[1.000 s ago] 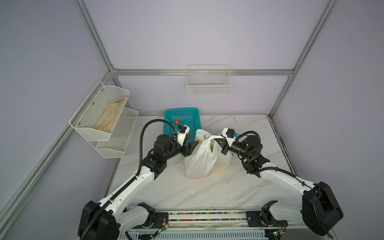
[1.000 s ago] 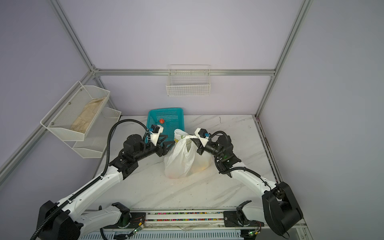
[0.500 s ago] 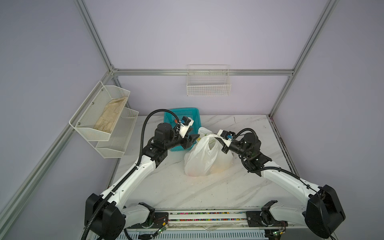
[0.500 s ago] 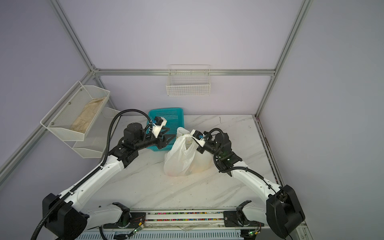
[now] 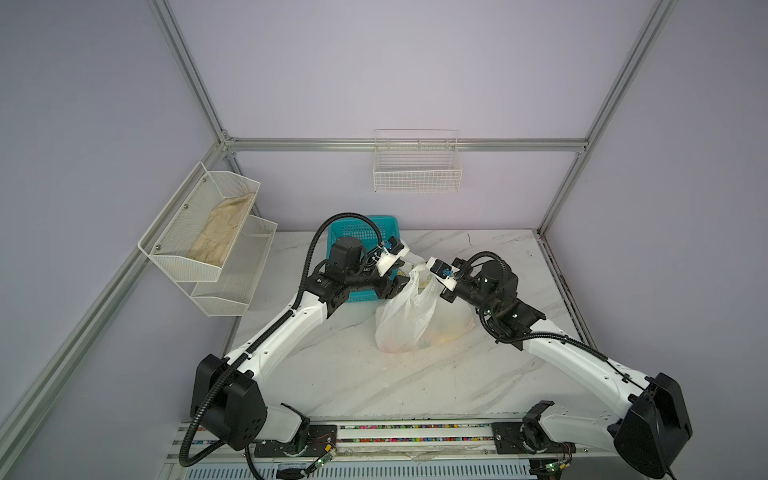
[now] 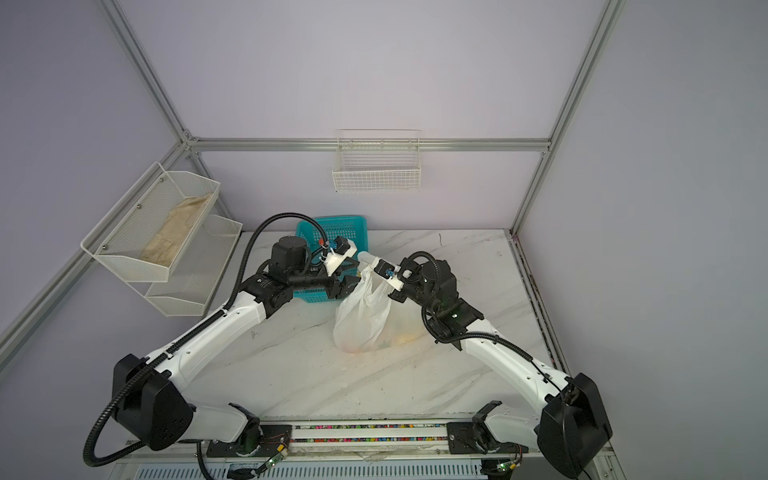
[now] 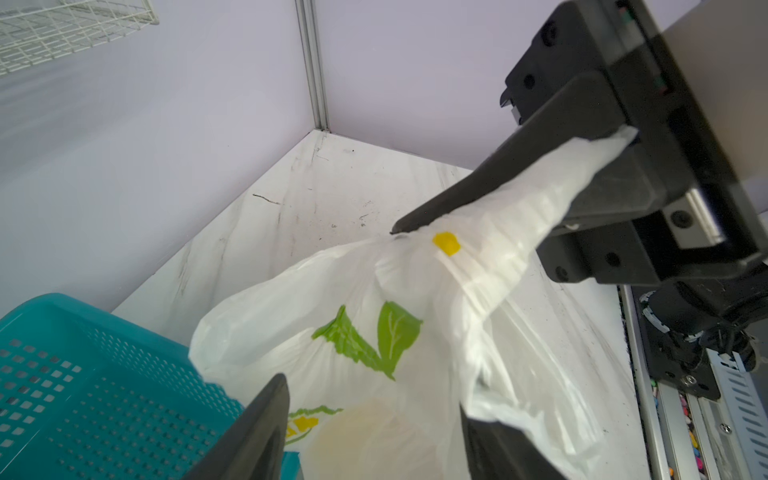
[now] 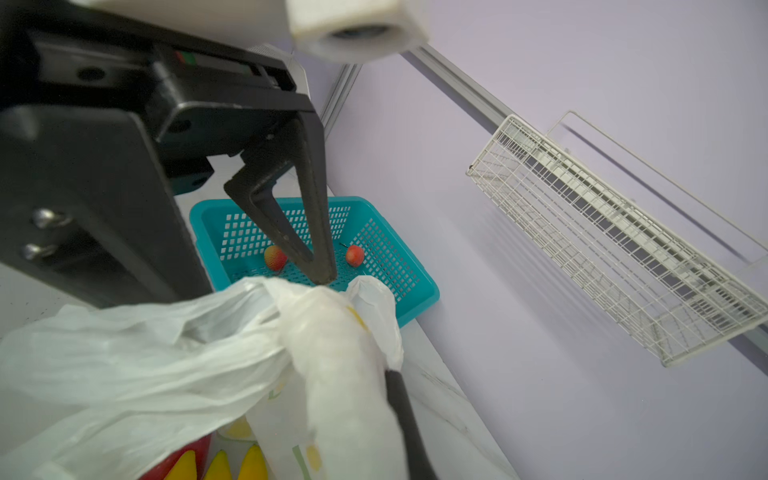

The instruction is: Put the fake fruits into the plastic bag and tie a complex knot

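At the table [image 5: 332, 374] centre, just right of the teal basket [image 5: 353, 232], the plastic bag [image 5: 409, 320] sits with fake fruits [image 8: 218, 465] inside. The right gripper [image 7: 415, 245] is clamped on one twisted handle [image 7: 540, 187], whose long axis runs from the bag neck up and rightward. The left gripper [image 7: 372, 392] has its jaws apart, straddling bag film without pinching it. A loose white lobe [image 8: 372, 303], probably the second handle, lies just beyond the left fingertips [image 8: 326, 270], toward the right gripper; the left arm is judged the nearer for taking it. Film hides whether the handles already cross. Two red fruits [image 8: 275, 257] lie in the basket; the bag's contents are mostly veiled in both top views
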{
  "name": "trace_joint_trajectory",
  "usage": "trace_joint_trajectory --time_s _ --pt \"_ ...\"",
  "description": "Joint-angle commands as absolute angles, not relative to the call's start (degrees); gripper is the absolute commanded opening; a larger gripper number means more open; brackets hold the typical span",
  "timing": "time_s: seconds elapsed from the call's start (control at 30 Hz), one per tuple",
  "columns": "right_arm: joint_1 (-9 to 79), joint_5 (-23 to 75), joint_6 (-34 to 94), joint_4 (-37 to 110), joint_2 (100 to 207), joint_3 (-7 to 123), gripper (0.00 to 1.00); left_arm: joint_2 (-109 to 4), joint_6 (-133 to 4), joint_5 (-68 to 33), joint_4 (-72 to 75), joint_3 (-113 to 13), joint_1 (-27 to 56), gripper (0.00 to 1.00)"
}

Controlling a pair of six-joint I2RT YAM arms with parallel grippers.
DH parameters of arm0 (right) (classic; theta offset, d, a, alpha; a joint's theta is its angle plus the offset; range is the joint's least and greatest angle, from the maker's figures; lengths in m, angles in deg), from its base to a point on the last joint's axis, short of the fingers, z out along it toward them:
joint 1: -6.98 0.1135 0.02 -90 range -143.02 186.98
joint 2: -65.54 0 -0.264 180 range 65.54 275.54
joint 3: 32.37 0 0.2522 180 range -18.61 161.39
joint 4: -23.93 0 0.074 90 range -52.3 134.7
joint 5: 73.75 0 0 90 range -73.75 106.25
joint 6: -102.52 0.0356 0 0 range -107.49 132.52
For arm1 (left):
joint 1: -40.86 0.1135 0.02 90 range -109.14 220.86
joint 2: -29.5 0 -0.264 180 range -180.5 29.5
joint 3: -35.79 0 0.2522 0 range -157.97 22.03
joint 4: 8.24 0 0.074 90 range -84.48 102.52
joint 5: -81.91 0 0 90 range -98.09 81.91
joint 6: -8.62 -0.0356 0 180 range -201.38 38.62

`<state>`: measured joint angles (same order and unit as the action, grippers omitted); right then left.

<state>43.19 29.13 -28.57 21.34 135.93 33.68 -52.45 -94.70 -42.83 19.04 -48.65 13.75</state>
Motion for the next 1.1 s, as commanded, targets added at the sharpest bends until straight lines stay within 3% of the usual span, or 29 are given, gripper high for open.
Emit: trace_joint_trajectory --time_s 0.0,0.17,0.43,0.6,1.07 --pt "44.24 26.45 -32.48 22.14 135.25 35.26 0.0 -54.54 -97.47 -44.46 20.74 -56.01 13.14 0.65" --pt "44.77 27.5 -31.22 19.29 135.32 33.99 0.0 -57.13 -97.67 -44.63 20.85 -57.94 12.21 0.6" --pt "44.86 24.46 -30.03 14.88 134.83 31.63 0.0 -57.97 -96.44 -45.05 21.46 -57.15 12.12 0.17" --pt "44.86 20.93 -29.81 14.05 134.53 30.72 0.0 -55.58 -95.54 -43.69 21.28 -54.0 12.12 0.01" --pt "46.01 15.94 -24.34 4.77 137.16 28.71 0.0 -50.51 -90.36 -49.31 15.95 -48.2 10.64 0.0"
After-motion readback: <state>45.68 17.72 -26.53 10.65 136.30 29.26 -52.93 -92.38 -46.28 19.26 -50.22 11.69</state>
